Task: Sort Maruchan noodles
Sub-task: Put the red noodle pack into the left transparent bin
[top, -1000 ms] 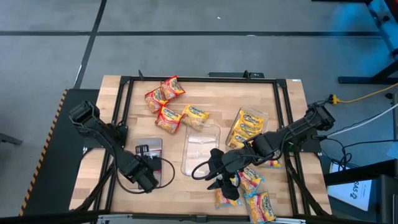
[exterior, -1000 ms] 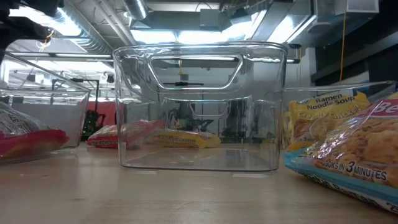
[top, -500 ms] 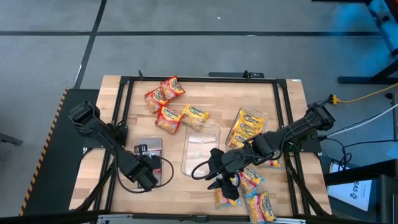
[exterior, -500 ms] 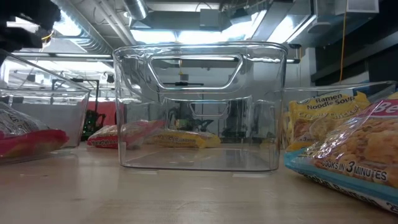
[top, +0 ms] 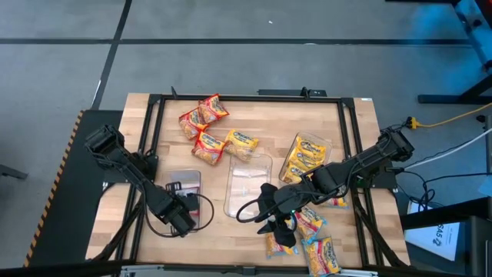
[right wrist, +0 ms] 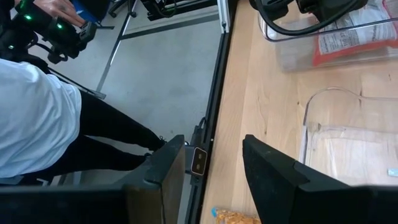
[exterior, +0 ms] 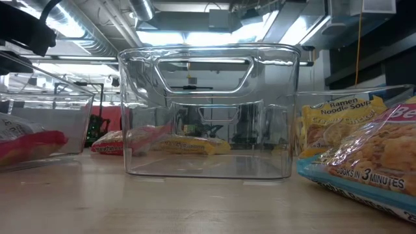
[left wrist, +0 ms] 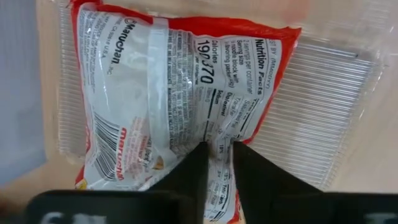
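While the left gripper (left wrist: 217, 163) hangs over the clear tray (top: 183, 201) at the left front of the table (top: 261, 115), its two dark fingers stand close together right above a red Maruchan packet (left wrist: 180, 106) that lies face down inside this tray, the nutrition label up. The fingers look nearly together, and I cannot tell if they pinch the film or are already free of it. I judge that the step in hand is the placing of a red packet in the left tray, and that it is close to its end. The right gripper (right wrist: 214, 165) waits with its fingers spread apart and empty, near the front of the table beside the empty middle tray (top: 247, 185). Other red packets (top: 201, 127) lie at the back left, yellow ones (top: 304, 156) at the right, and some blue-edged ones (top: 311, 242) at the front right. The next move probably calls for the left arm to rise clear of the tray wall and reach to the back for another red packet, without dragging this one out.
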